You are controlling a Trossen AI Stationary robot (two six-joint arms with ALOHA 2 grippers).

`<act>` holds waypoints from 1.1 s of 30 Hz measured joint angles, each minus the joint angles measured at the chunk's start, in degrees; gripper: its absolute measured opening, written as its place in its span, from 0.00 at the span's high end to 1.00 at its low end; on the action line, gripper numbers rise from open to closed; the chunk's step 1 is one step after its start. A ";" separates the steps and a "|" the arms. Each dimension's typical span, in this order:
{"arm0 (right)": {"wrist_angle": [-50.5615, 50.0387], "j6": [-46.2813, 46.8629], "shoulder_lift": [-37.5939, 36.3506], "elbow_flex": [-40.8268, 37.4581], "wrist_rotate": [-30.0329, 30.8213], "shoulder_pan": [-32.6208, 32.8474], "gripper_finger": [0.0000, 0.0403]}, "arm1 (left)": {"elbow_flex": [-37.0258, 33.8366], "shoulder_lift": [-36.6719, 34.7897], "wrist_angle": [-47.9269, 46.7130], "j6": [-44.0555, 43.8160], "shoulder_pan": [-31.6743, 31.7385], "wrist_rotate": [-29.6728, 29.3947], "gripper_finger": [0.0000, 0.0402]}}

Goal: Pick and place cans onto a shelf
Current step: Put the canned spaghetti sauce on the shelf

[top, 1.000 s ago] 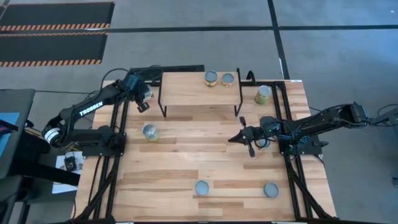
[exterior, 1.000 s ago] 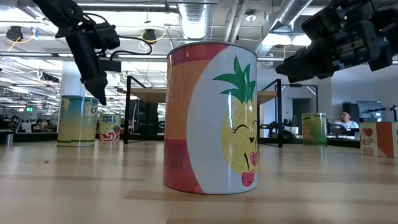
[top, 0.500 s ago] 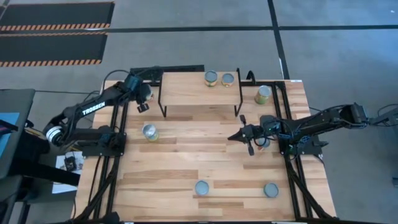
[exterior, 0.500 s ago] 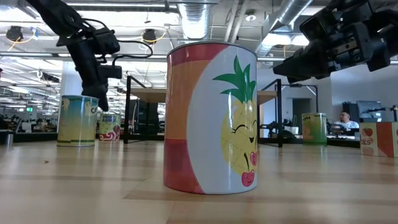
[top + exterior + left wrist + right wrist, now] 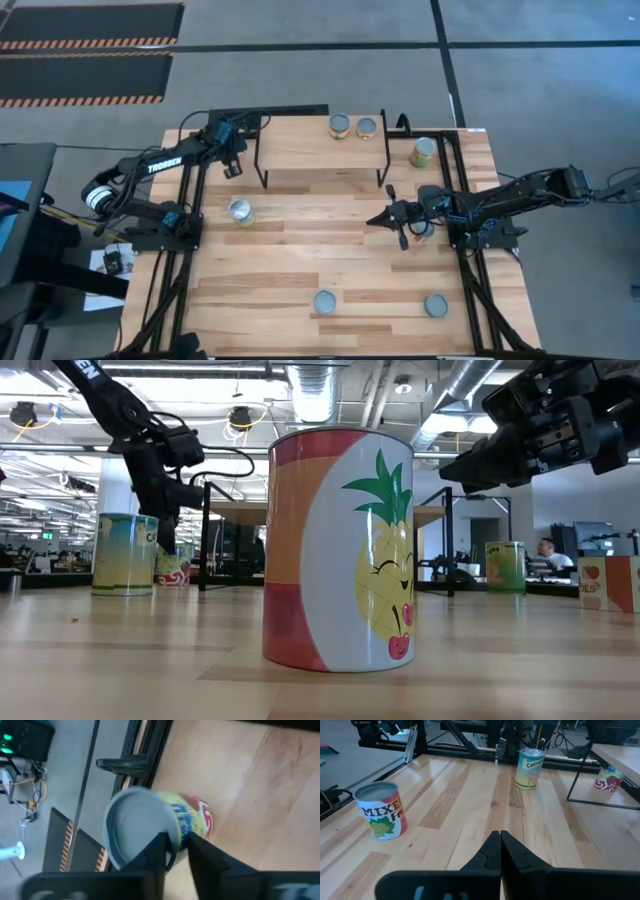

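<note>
— Where's the left gripper (image 5: 231, 161) from where you stand?

— Over the far left corner of the table (image 5: 300, 260), just left of the shelf (image 5: 320, 140). Its fingers (image 5: 159, 851) are a little apart and straddle the rim of a yellow-green can (image 5: 150, 827) with red on its label; the wrist camera shows the silvery top between and behind the two fingertips. I cannot tell whether they are actually pressing on it.

— And the right one?

— The right gripper (image 5: 388, 219) hangs above the middle of the table, right of centre, fingers pressed together with nothing between them. It points toward the left side.

— How many cans are on the shelf?

— Two cans (image 5: 351, 126), side by side near its far right end. The board sits on thin black legs at the far edge.

— The rest?

— A green-labelled can (image 5: 423, 152) stands on the table right of the shelf. A silver-topped can (image 5: 240, 212) stands on the left side, nearer than the shelf. Two more sit along the near edge, one in the middle (image 5: 324, 302) and one to the right (image 5: 435, 305). The low camera is filled by a pineapple can (image 5: 340, 550) right in front of it.

— Anyone about?

— A person (image 5: 545, 550) sits far back in the room.
</note>
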 joint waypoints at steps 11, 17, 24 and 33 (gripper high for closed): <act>0.02 -0.07 0.02 0.00 0.01 0.00 0.97 | 10.66 -8.84 -12.43 -1.59 -0.18 -1.60 0.99; 0.02 -0.23 0.02 0.00 0.01 0.00 0.97 | 25.16 -12.00 -24.02 -5.69 -1.47 4.04 1.00; 0.04 -0.23 0.02 0.00 0.01 0.00 0.97 | 41.01 -8.28 -30.65 -8.36 -9.87 7.68 1.00; 0.04 -0.23 0.02 0.00 -0.01 0.00 0.97 | 54.56 6.05 -33.70 -9.62 -19.85 12.04 1.00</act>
